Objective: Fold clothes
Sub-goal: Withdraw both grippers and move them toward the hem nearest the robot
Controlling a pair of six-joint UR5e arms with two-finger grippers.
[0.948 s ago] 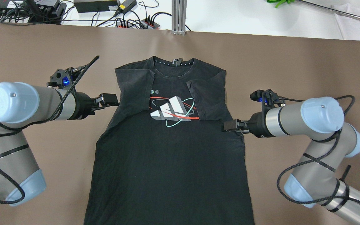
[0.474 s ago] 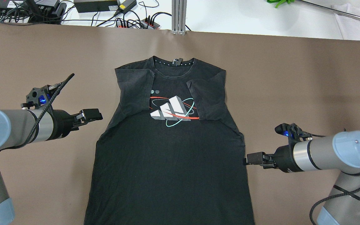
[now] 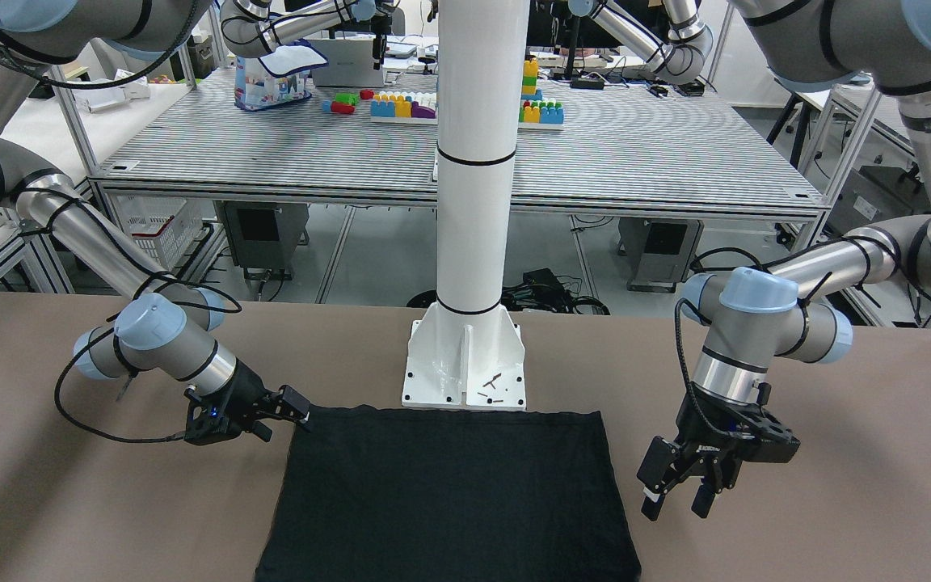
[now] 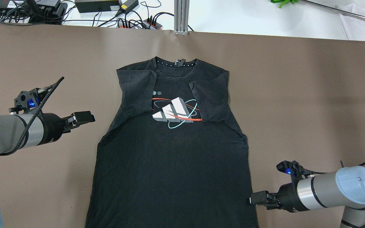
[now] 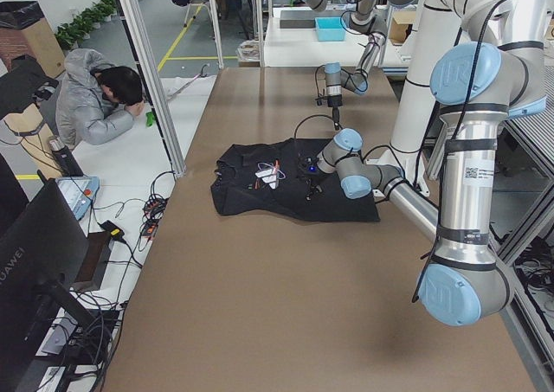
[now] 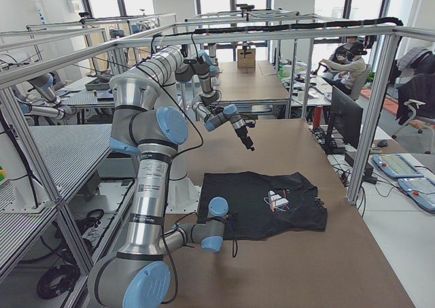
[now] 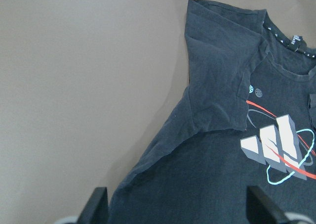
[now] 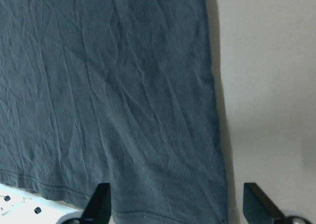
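Note:
The black T-shirt (image 4: 173, 164) lies flat on the brown table with its printed logo up and both sleeves folded inward. It also shows in the front view (image 3: 449, 493). My left gripper (image 4: 90, 117) is open and empty. It hangs well above the table, left of the shirt's left side; in the front view (image 3: 676, 495) its fingers point down. The left wrist view shows the left sleeve (image 7: 217, 85) ahead. My right gripper (image 4: 252, 200) is open and empty at the shirt's right edge near the hem, by that hem corner in the front view (image 3: 294, 406). The right wrist view shows the hem (image 8: 163, 204).
The white pole's base plate (image 3: 464, 364) stands just behind the hem. Cables and power strips (image 4: 138, 22) and an aluminium post (image 4: 181, 15) sit beyond the table's far edge. An operator (image 5: 99, 102) sits off that far side. Brown table (image 4: 312, 95) flanks the shirt.
My right gripper has drawn back along the shirt's right edge from the armpit to near the hem. My left gripper has backed away left from the sleeve. The shirt has not moved.

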